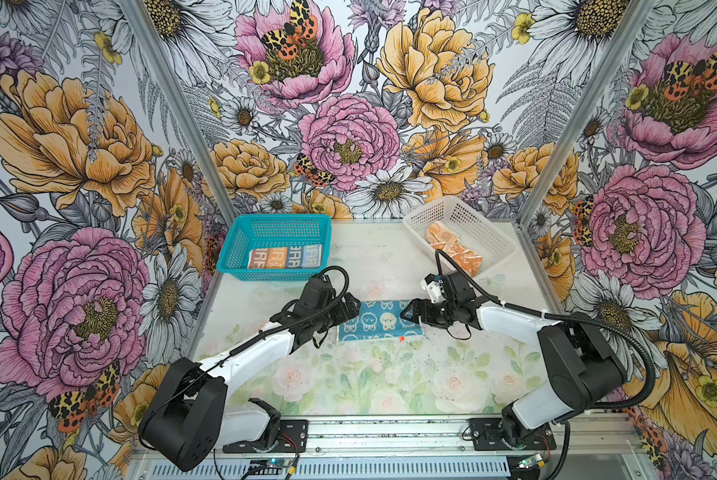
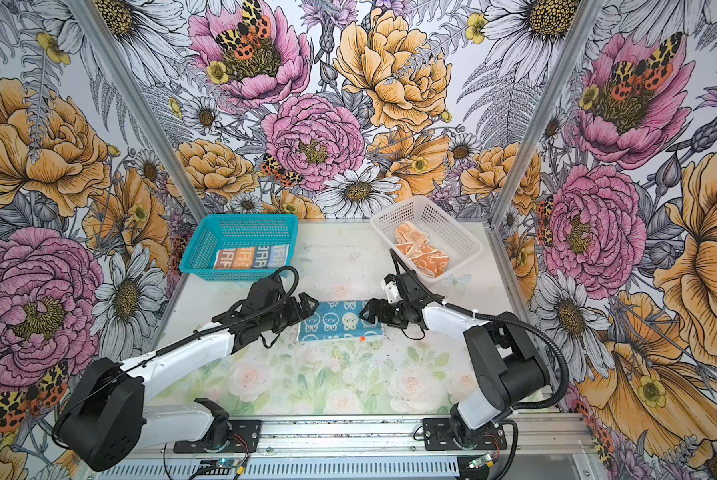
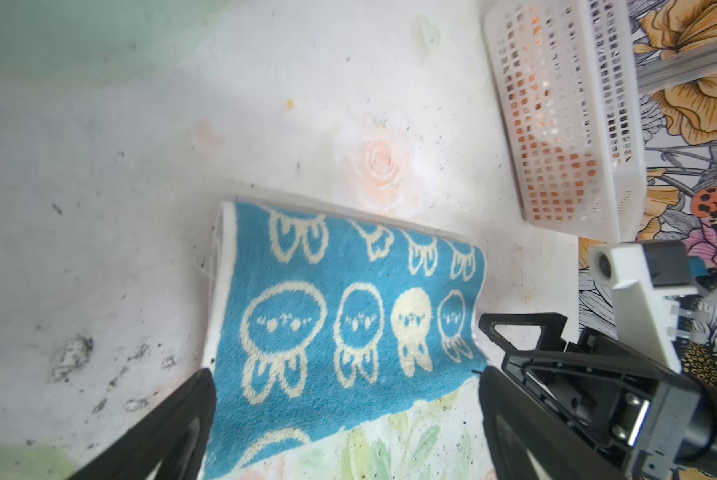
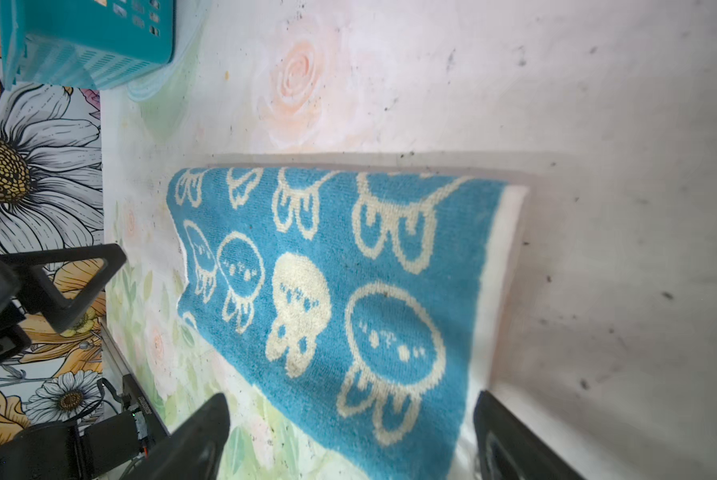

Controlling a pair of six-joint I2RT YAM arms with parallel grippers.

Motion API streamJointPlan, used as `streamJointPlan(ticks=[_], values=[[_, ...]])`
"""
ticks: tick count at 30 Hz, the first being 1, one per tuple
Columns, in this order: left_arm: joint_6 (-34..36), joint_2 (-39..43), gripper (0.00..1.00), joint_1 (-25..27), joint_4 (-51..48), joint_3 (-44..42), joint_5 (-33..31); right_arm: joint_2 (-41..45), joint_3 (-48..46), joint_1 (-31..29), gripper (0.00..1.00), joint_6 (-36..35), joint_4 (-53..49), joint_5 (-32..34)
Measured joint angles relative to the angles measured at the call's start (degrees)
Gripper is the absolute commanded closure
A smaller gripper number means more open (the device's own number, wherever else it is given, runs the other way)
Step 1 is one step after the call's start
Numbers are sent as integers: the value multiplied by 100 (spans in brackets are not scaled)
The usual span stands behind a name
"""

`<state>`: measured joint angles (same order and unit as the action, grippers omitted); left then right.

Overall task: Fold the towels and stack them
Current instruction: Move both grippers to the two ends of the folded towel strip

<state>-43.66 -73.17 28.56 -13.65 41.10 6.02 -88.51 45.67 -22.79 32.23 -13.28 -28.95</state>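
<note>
The teal towel (image 1: 379, 322) lies folded in half on the middle of the table (image 1: 373, 257), a flat rectangle with its long axis running left to right and its folded edge on the far side. Each short end sits at a gripper. The left gripper (image 1: 340, 318) is at the left end and the right gripper (image 1: 410, 318) at the right end, and they face each other along the towel's length. In each wrist view that arm's fingers are spread wide with the towel's end between them, and they grip nothing. Whether the fingertips touch the cloth cannot be told.

Both arms are about equally near, so either could take its end. I judge the next fold to run across the long axis, carrying one short end over to the other.

The blue basket (image 1: 277, 220) stands far left with the lettered towel (image 1: 284, 257) folded flat inside. The white basket (image 1: 498, 245) stands far right and holds the peach towel (image 1: 456, 249), still crumpled. The table between the teal towel and both baskets is bare. The only obstacle to an inward sweep is the opposite gripper.
</note>
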Motion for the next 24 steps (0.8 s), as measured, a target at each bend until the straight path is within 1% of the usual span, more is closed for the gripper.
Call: streamJointPlan(ticks=[2, 6, 9, 11, 16, 18, 21, 24], values=[[225, -129, 1, -61, -262, 317, -50, 66, 72, 0, 1, -94, -138, 144], [516, -717, 1, -48, -612, 527, -66, 39, 90, -2, 1, -229, -358, 415], [682, -1268, 4, 76, -944, 621, -129, -66, 90, -57, 1, -291, -457, 638], [774, -1574, 8, 208, -1154, 726, -179, -170, 90, -109, 1, -323, -498, 789], [970, -2107, 24, 485, -1456, 1152, -243, -251, 114, -319, 1, -376, -533, 1180], [1023, -2258, 32, 564, -1547, 1296, -284, -258, 116, -398, 1, -382, -531, 1309], [1110, -2452, 50, 658, -1683, 1502, -391, -282, 138, -470, 1, -385, -516, 1427], [1231, -2601, 58, 695, -1834, 1665, -514, -299, 155, -496, 1, -382, -516, 1480]])
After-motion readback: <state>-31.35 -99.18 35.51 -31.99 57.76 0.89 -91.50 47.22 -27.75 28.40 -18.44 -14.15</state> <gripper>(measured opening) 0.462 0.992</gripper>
